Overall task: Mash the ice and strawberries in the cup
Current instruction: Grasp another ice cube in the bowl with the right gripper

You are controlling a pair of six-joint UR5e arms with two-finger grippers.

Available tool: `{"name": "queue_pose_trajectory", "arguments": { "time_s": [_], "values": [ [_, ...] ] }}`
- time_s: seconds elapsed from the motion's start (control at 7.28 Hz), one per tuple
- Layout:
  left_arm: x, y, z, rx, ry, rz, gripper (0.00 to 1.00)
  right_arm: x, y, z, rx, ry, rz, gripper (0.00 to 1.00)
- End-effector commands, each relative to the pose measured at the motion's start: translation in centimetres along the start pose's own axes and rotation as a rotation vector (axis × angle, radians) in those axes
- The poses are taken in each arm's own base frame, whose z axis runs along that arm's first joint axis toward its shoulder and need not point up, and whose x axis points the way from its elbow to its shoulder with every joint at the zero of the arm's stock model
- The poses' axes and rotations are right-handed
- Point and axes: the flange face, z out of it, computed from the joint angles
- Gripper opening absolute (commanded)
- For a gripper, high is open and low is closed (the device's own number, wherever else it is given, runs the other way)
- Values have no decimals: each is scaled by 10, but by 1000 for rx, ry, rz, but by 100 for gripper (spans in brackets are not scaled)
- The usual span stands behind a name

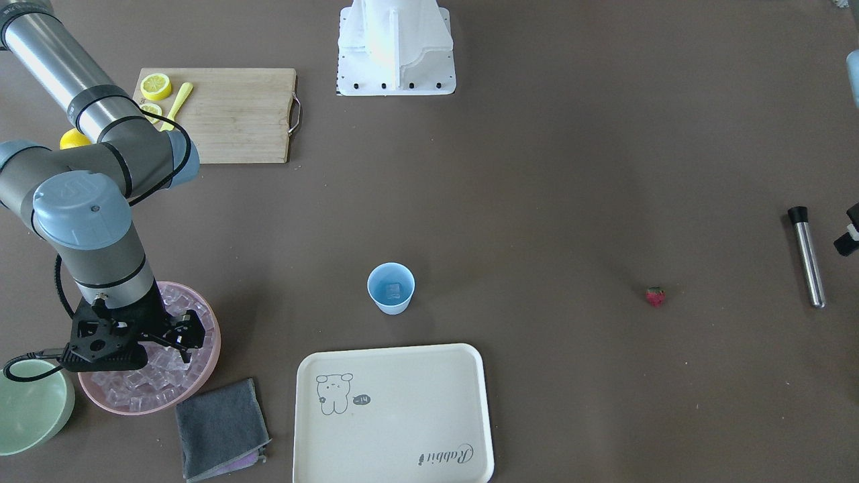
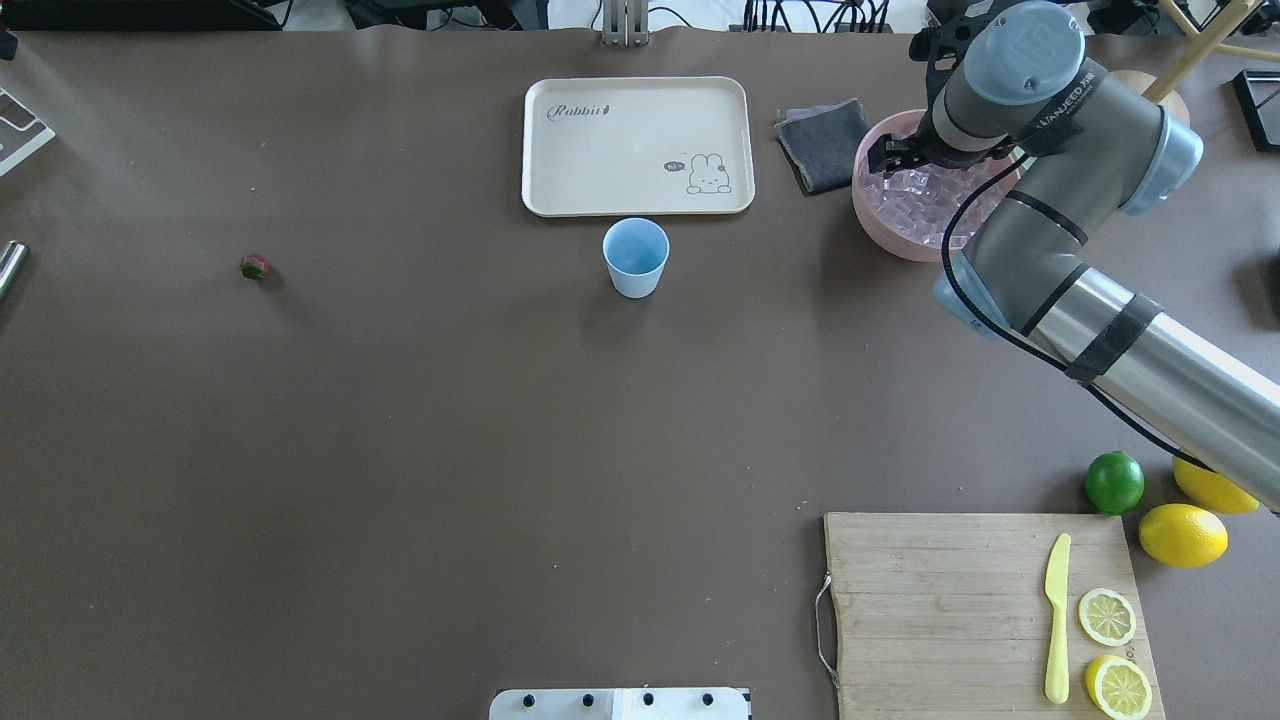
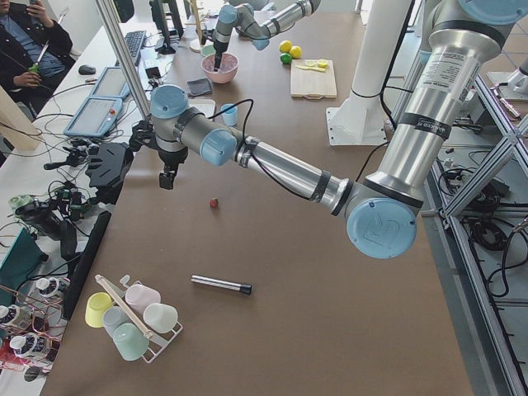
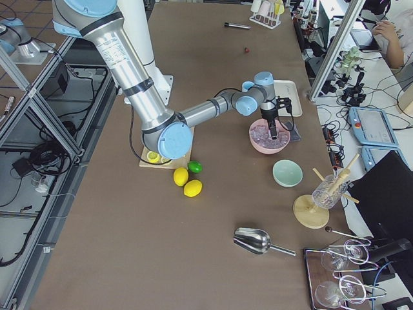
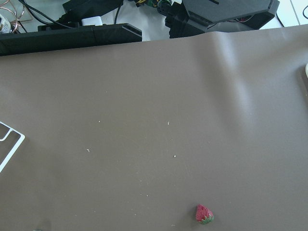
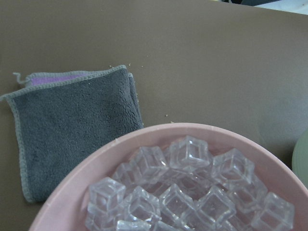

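Observation:
The light-blue cup (image 1: 390,288) (image 2: 636,257) stands upright mid-table, just off the tray, with one ice cube (image 1: 392,290) inside. More ice (image 6: 187,192) (image 2: 915,200) is heaped in a pink bowl (image 1: 201,386) (image 6: 77,192). My right gripper (image 1: 188,339) (image 2: 890,158) hangs low over that heap and looks open, with no cube seen between its fingers. The strawberry (image 1: 655,296) (image 2: 254,266) (image 5: 204,214) lies alone on the bare table. My left gripper (image 3: 167,180) hovers beyond the strawberry. Only its edge shows in the front view, so I cannot tell its state.
A cream tray (image 2: 620,150) sits beside the cup and a grey cloth (image 6: 72,125) beside the pink bowl. A pale-green bowl (image 1: 30,409) is close by. A metal rod (image 1: 806,257) lies near the left gripper. A cutting board (image 2: 950,600) holds lemon slices and a knife, with a lime (image 2: 1114,482) beside it.

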Motion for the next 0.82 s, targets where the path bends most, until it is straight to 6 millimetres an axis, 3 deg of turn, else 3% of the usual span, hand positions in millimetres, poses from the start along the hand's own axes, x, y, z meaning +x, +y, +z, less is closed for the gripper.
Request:
{"name": "queue_pose_trajectory", "arguments": {
  "time_s": [0.0,0.14,0.55,0.69],
  "values": [
    [2,1,6,-9,1,3,98,0,0,5,-7,8,2,95],
    [1,1,5,-9,1,1,98,-1,1,7,-11,9,0,92],
    [3,2,5,-8,2,4,98,-1,2,8,-13,10,-1,32],
    [2,2,5,-8,1,4,98,-1,2,8,-14,9,-2,8]
  ]
}}
